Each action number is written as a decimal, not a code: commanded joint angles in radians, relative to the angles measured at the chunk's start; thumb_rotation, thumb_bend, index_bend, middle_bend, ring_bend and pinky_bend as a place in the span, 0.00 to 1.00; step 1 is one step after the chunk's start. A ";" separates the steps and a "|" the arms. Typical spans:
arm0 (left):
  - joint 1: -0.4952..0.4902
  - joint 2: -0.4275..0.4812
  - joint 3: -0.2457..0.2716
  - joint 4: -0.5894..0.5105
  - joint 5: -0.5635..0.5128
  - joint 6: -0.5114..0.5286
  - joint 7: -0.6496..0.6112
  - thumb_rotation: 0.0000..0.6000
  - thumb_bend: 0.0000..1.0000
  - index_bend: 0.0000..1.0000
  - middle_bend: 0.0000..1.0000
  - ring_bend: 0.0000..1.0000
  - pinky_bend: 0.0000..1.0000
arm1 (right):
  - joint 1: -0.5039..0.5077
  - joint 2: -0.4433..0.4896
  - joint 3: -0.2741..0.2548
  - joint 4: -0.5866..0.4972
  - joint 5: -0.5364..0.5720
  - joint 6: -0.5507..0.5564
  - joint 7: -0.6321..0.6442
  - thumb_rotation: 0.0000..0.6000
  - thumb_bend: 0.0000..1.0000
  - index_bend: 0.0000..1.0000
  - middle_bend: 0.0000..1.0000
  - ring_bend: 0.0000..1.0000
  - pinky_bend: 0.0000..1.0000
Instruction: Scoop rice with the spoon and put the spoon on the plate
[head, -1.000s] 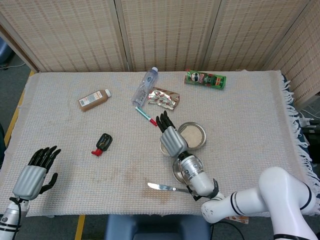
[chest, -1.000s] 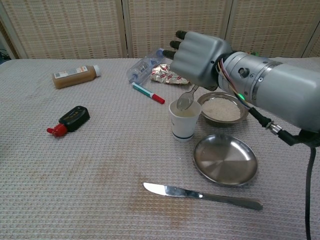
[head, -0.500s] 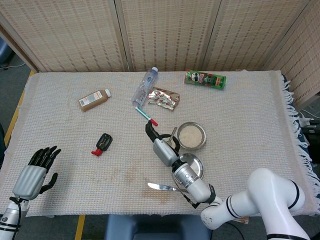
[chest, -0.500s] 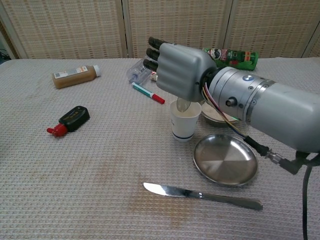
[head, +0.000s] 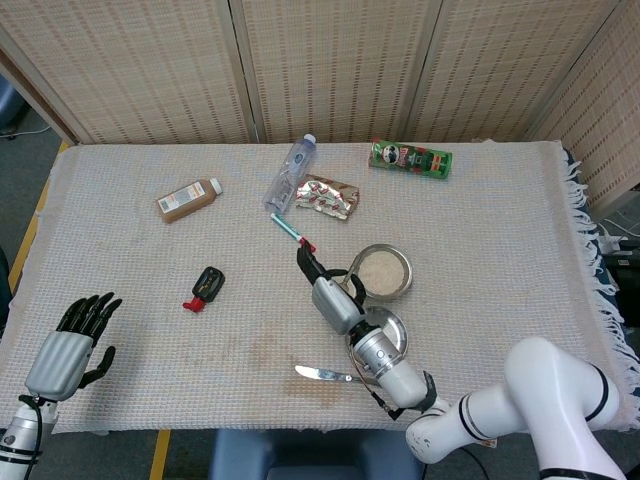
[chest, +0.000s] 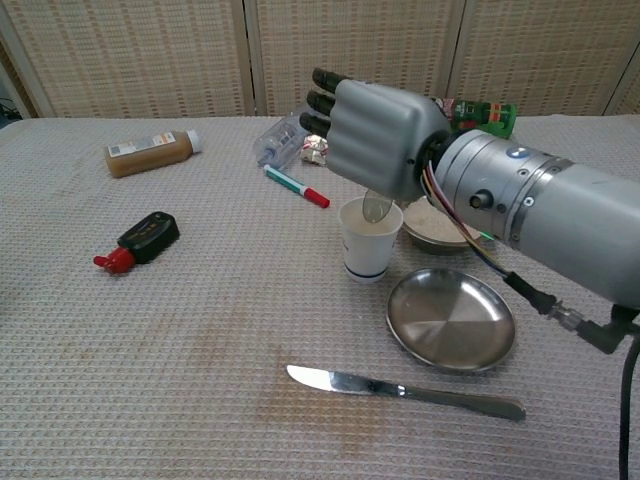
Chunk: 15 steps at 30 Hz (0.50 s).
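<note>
My right hand (chest: 382, 137) hovers over a white paper cup (chest: 369, 244), its back turned to the chest camera. It holds a metal spoon (chest: 377, 207) whose bowl hangs at the cup's mouth; the handle is hidden behind the hand. From the head view the same right hand (head: 331, 293) covers the cup. A steel bowl of rice (chest: 441, 223) stands just right of the cup, also visible as the rice bowl (head: 384, 270) from above. The empty steel plate (chest: 451, 320) lies in front of them. My left hand (head: 70, 347) hovers open at the table's front left corner.
A table knife (chest: 402, 390) lies in front of the plate. A red-capped marker (chest: 297, 187), water bottle (head: 289, 173), foil packet (head: 328, 195), green can (head: 410, 158) and brown bottle (chest: 151, 152) sit further back. A black and red object (chest: 139, 241) is at the left.
My right hand swung left over the cup, then rose slightly and shifted back to the right. The spoon's bowl stays at the cup's mouth. The left hand has not moved.
</note>
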 joint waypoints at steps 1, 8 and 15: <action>0.001 0.000 0.001 0.001 0.000 0.000 0.000 1.00 0.49 0.00 0.00 0.00 0.08 | -0.061 0.058 0.032 -0.019 -0.015 0.014 0.160 1.00 0.33 0.56 0.00 0.00 0.00; 0.006 0.000 0.001 -0.004 0.005 0.013 0.008 1.00 0.49 0.00 0.00 0.00 0.08 | -0.211 0.172 0.097 -0.053 -0.057 -0.051 0.695 1.00 0.32 0.57 0.00 0.00 0.00; 0.004 -0.011 0.004 -0.011 0.003 0.001 0.039 1.00 0.49 0.00 0.00 0.00 0.08 | -0.324 0.281 0.064 -0.083 -0.155 -0.144 1.060 1.00 0.32 0.59 0.02 0.00 0.00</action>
